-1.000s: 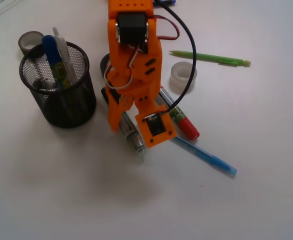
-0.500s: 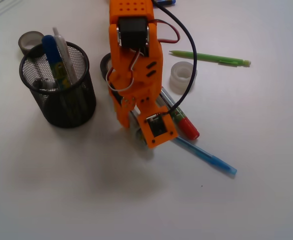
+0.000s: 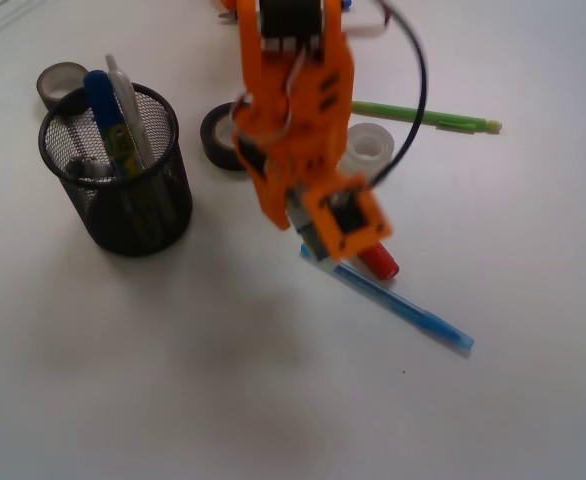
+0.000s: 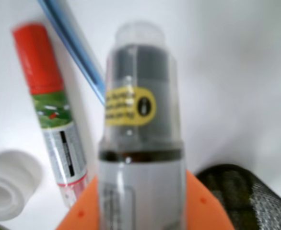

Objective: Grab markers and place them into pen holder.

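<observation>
The jaws (image 3: 318,232) are clamped on the black-capped marker (image 4: 139,120), lifted off the counter (image 3: 273,400). At left, the pen holder (image 3: 123,190) contains the blue-capped marker (image 3: 103,105). The wrist view alone shows the held marker's yellow sticker, print unreadable, and the red-capped marker (image 4: 52,108)'s green label, beside the blue pen (image 4: 78,48).

The pen holder (image 3: 116,170) stands left, a marker (image 3: 107,115) in it. Right of the gripper (image 3: 318,235), probably raised, another marker (image 3: 377,261) lies beside a pen (image 3: 398,308).
</observation>
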`<action>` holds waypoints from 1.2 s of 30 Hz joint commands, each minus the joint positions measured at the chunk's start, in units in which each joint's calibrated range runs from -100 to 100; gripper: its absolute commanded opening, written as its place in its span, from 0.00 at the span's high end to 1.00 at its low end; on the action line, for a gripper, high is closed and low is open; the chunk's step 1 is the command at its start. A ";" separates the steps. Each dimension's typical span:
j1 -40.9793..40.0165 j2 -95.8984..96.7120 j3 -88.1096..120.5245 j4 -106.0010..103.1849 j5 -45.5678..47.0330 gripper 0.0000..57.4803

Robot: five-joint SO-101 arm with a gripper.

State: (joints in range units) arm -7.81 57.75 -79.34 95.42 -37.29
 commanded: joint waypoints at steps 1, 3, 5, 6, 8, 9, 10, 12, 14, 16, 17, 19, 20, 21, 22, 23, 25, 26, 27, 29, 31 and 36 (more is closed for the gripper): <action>1.79 -10.79 -18.13 4.05 -0.34 0.99; 2.61 -14.45 -19.94 3.88 -0.49 0.99; 3.51 -18.53 -18.31 3.88 -0.49 0.99; 3.81 -20.23 -17.31 3.97 -0.49 0.99; 4.33 -22.35 -14.78 3.97 -0.49 0.99; 4.48 -22.78 -13.87 3.97 -0.54 0.99; 5.15 -22.78 -13.60 3.88 -0.73 0.99; 6.35 -22.44 -12.78 3.79 -2.10 0.99; 8.67 -20.31 -12.60 1.95 -3.42 0.99; 10.61 -18.53 -13.51 -0.67 -3.61 0.99; 11.66 -17.59 -14.14 -2.16 -3.61 0.99; 13.30 -15.81 -16.50 -5.57 -3.61 0.99; 14.05 -14.62 -17.77 -7.67 -3.61 0.99; 15.02 -13.43 -19.13 -9.68 -3.61 0.99; 15.92 -12.66 -19.94 -11.69 -3.61 0.99; 16.67 -12.15 -20.12 -13.36 -3.61 0.99; 18.46 -12.58 -19.94 -14.84 -3.61 0.99; 19.21 -13.09 -19.94 -14.41 -3.61 0.99; 19.96 -13.77 -19.94 -13.36 -3.57 0.99; 21.08 -15.47 -19.94 -10.47 -3.47 0.99; 21.90 -17.59 -20.03 -6.18 -3.66 0.99; 22.65 -25.67 -20.03 2.92 -3.37 0.99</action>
State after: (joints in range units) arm 14.61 40.94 -96.41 94.47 -40.71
